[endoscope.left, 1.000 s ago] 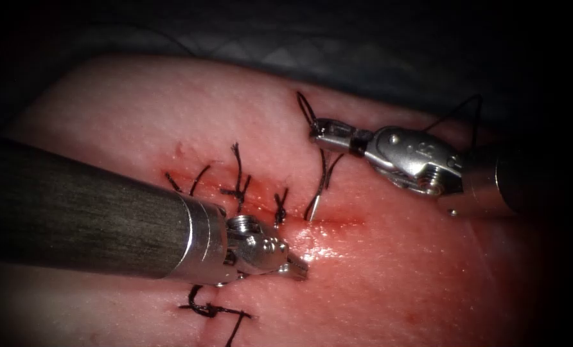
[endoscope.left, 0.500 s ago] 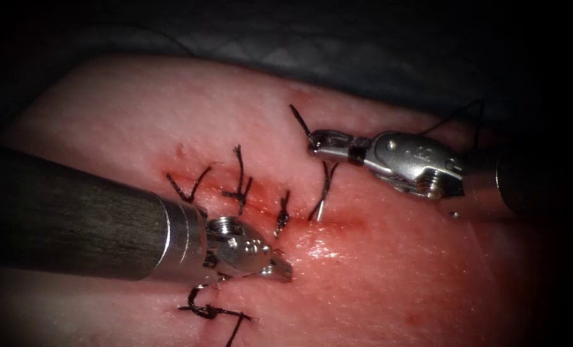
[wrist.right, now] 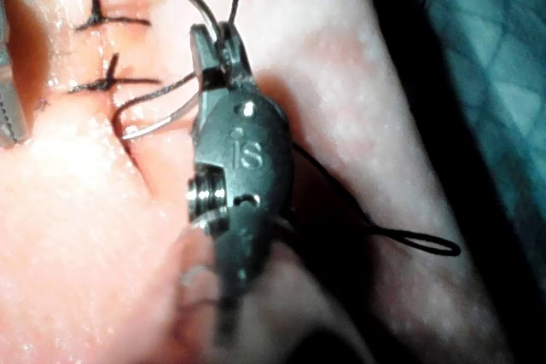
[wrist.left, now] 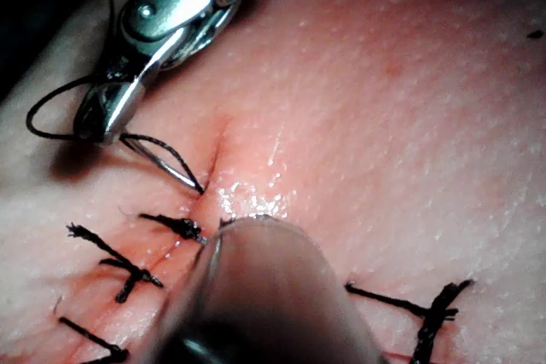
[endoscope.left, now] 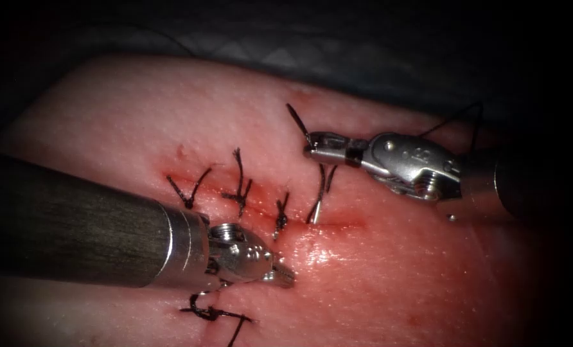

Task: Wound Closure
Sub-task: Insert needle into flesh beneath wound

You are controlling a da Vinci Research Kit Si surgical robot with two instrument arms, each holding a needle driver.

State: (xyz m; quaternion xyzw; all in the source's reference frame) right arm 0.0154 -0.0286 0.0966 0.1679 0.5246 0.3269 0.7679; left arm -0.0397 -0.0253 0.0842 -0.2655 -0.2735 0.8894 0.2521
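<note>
Right hand (endoscope.left: 312,146) grips the needle (endoscope.left: 315,207) near its rear end, tip at the cut (endoscope.left: 338,224). Left hand (endoscope.left: 285,276), closed, holds nothing. Three stitches (endoscope.left: 240,189) tied; right end remains open.

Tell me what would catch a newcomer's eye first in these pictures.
Probably the right tool, jaws shut on the curved needle near its tail end, the tip meeting the tissue at the cut. Next, the left tool, jaws closed on nothing, resting just below the cut. Dark knotted stitches line the cut to the left of the needle.
</note>
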